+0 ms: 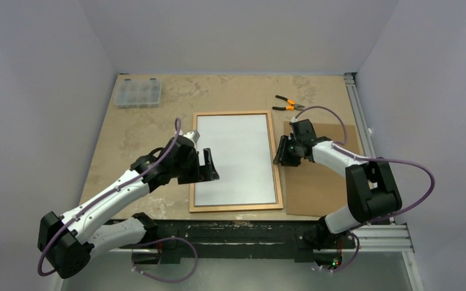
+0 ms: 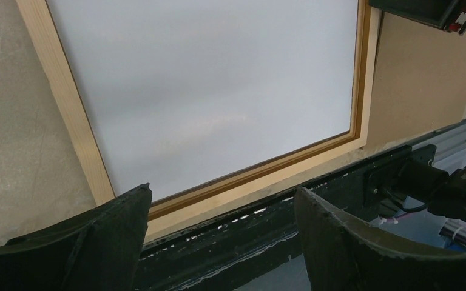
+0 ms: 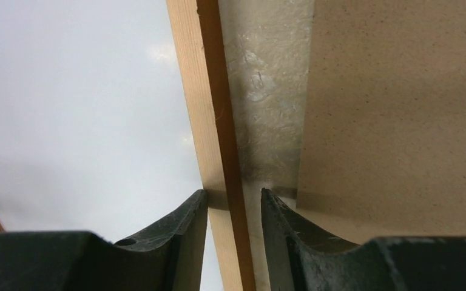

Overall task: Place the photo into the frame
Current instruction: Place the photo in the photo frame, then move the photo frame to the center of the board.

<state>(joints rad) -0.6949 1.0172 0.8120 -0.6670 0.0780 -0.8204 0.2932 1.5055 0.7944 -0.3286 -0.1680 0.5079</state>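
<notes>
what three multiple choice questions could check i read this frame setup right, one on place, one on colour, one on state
1. Where does the brown board lie relative to the frame?
A) to its right
B) to its left
C) on top of it

2. What colour are the handles of the pliers?
A) blue
B) orange
C) green

3. How is the left tool?
A) shut on the frame
B) shut on nothing
C) open, holding nothing

Answers:
1 A, the board lies flat on the table along the frame's right rail.
2 B, the handles show orange at the far edge of the table.
3 C, the left wrist view shows its fingers wide apart with nothing between them.
</notes>
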